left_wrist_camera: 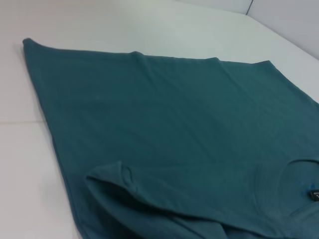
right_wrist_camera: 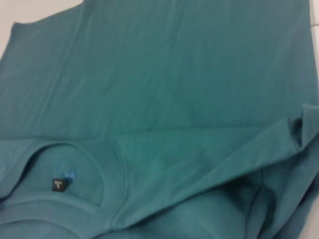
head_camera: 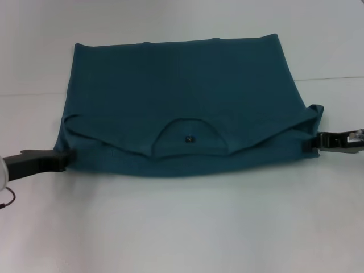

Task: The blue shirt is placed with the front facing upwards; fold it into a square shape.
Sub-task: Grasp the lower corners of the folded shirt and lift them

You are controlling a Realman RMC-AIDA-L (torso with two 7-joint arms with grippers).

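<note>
Lying folded between both, the blue shirt (head_camera: 182, 108), left pincer (head_camera: 62, 160) and right pincer (head_camera: 316, 141) each clamping a corner

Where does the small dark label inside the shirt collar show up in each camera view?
Head view: the label sits inside the collar near the shirt's front edge, centre of picture.
Left wrist view: label at the right edge, low.
Right wrist view: label at lower left.
Shared landmark: the curved collar around it.

You are looking at one blue shirt (head_camera: 182, 96), one table (head_camera: 182, 227), and two grippers: left gripper (head_camera: 63, 159), right gripper (head_camera: 314, 141).
</note>
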